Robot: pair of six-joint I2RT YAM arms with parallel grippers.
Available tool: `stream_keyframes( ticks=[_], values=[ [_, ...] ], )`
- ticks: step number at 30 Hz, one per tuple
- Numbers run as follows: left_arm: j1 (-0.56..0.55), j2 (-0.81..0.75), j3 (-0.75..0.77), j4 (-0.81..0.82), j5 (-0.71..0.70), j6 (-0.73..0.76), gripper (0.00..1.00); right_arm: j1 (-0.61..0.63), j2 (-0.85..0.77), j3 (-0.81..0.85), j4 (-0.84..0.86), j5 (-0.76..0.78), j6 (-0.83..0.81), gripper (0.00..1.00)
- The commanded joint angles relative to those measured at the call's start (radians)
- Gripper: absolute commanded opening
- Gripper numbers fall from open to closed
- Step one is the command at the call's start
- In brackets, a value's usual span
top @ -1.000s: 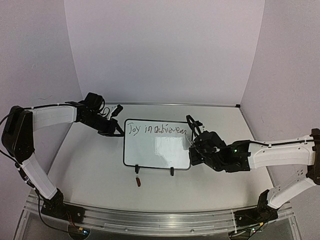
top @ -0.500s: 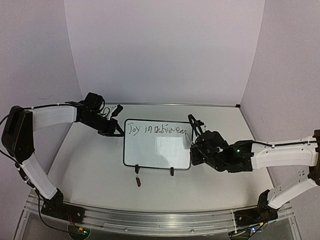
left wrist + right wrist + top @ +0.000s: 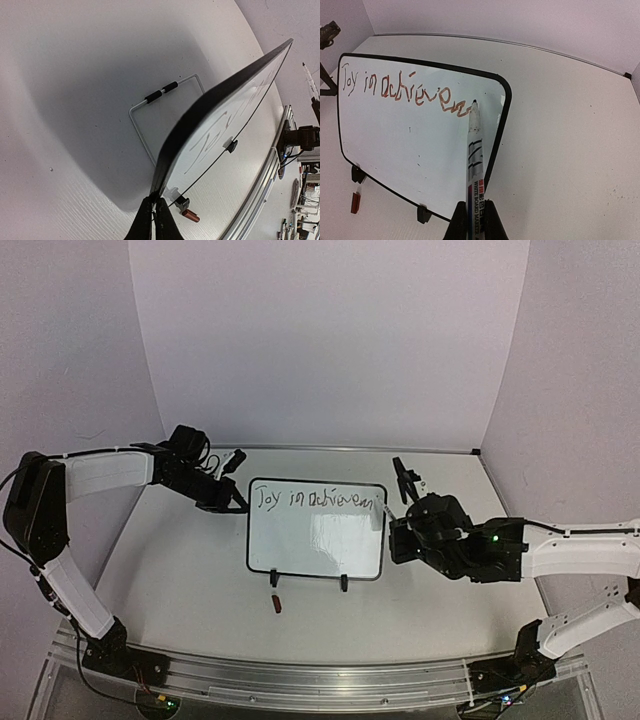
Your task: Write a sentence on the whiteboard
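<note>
The whiteboard (image 3: pixel 315 545) stands tilted on two black clip feet mid-table, with red-brown writing "Joy in achievem" along its top. It also shows in the right wrist view (image 3: pixel 410 150) and the left wrist view (image 3: pixel 220 125). My left gripper (image 3: pixel 237 504) is shut on the board's upper left corner, seen pinching the frame in the left wrist view (image 3: pixel 154 206). My right gripper (image 3: pixel 394 527) is shut on a white whiteboard marker (image 3: pixel 474 150). The marker's tip is at the end of the last letter, near the board's right edge. I cannot tell whether it touches.
A small red marker cap (image 3: pixel 277 604) lies on the table in front of the board's left foot. A white wire stand (image 3: pixel 150 97) props the board from behind. White walls enclose the table at the back and sides.
My right arm has drawn back to the right, taking the marker toward the board's right edge. The left arm and the board have not moved.
</note>
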Motion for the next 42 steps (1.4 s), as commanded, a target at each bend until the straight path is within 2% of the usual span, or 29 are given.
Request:
stream_keyframes(
  ticks=[1, 26, 42],
  values=[
    [-0.002, 0.000, 0.046, -0.005, -0.014, 0.001, 0.03, 0.002, 0.015, 0.014, -0.008, 0.021, -0.011, 0.00],
    [-0.002, 0.002, 0.046, -0.007, -0.018, 0.003, 0.03, -0.021, 0.129, 0.057, 0.024, 0.027, -0.058, 0.00],
    [-0.002, 0.001, 0.047, -0.008, -0.018, 0.003, 0.03, -0.021, 0.104, 0.036, 0.002, 0.065, -0.022, 0.00]
  ],
)
